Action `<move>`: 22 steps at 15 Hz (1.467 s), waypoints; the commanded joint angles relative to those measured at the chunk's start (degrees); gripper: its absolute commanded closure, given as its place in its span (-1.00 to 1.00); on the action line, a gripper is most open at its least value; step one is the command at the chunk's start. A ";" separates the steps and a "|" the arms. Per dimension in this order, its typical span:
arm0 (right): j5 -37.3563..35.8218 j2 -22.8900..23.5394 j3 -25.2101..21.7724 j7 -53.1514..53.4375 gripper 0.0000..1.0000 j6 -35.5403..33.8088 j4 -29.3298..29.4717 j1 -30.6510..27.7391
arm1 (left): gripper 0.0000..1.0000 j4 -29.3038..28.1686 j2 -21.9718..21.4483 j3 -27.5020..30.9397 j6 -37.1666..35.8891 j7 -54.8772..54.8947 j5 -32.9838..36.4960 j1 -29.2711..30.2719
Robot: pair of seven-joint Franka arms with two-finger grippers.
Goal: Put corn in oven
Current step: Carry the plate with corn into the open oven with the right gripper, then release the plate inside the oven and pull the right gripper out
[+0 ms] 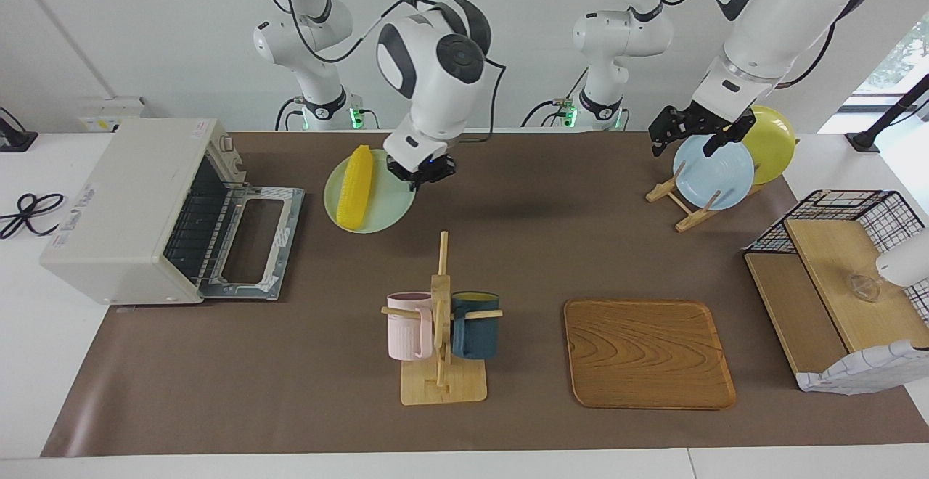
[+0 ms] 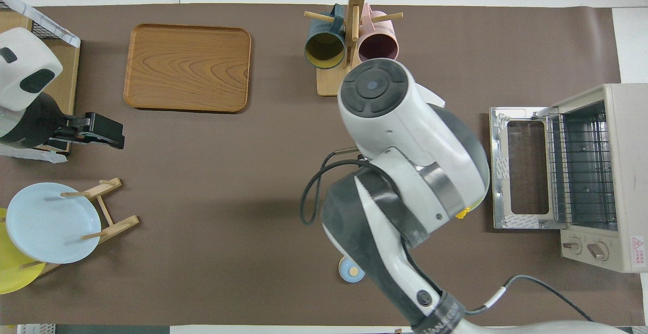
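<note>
Two arms in view. Right gripper (image 1: 421, 172) is clamped on the rim of a pale green plate (image 1: 388, 207), held up in the air at upper centre-left of the facing frame, just beside the oven (image 1: 138, 210). Corn (image 1: 355, 187) lies on that plate, lengthwise, on the half toward the oven. Oven door (image 1: 254, 243) is folded down flat, rack exposed; bare brown mat (image 1: 290, 363) fills the lower left of the frame below it, open room up to the mug rack (image 1: 440, 319).

Left gripper (image 1: 693, 130) hangs with jaws spread beside the blue plate (image 1: 715, 174) on the dish stand at upper right, waiting.

Overhead frame: right arm's wrist covers plate and corn almost wholly, only a yellow sliver (image 2: 461, 214) shows at the wrist's edge, close to the door's edge (image 2: 493, 172). Small blue bell (image 2: 351, 270) peeks out low centre; the facing frame does not show it. Wooden tray (image 2: 187, 68) sits upper left, clear of both arms.
</note>
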 commanded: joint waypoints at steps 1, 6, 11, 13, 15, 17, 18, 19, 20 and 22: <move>-2.77 -6.48 0.70 -1.37 1.00 0.44 -8.93 -4.37 | -1.00 -1.03 -1.20 -0.14 -0.57 0.41 0.73 0.02; -6.47 -8.43 0.61 -6.73 1.00 -0.79 -11.40 -10.81 | -1.00 -1.03 -1.20 -0.14 -0.40 0.41 0.73 0.11; -8.23 -10.36 0.70 -15.60 1.00 6.05 -18.25 -21.60 | -1.00 -1.03 -1.20 -0.14 -0.40 0.50 0.73 0.02; -8.23 -10.62 0.70 -17.11 1.00 8.51 -19.74 -23.46 | -1.00 -1.03 -1.20 -0.14 -0.31 0.41 0.81 0.02; -10.41 -11.59 0.61 -17.03 1.00 11.06 -22.11 -22.94 | -1.00 -1.03 -1.20 -0.14 -0.40 0.50 0.73 0.02; -10.69 -11.68 0.70 -17.37 1.00 12.04 -22.74 -23.81 | -1.00 -1.03 -1.20 -0.14 -0.57 0.41 0.73 0.02; -10.69 -11.94 0.70 -18.42 1.00 13.35 -23.96 -24.77 | -1.00 -1.03 -1.29 -0.14 -0.57 0.41 0.73 0.02; -10.69 -12.29 0.70 -20.09 1.00 15.36 -25.19 -26.26 | -1.00 -1.03 -1.20 -0.14 -0.57 0.41 0.81 0.19; -10.69 -12.47 0.70 -22.10 1.00 17.21 -26.42 -28.19 | -1.00 -1.03 -1.20 -0.14 -0.57 0.41 0.73 0.28; -10.69 -12.56 0.70 -24.58 1.00 18.45 -26.96 -29.53 | -1.00 -1.03 -1.20 -0.14 -0.57 0.41 0.81 0.46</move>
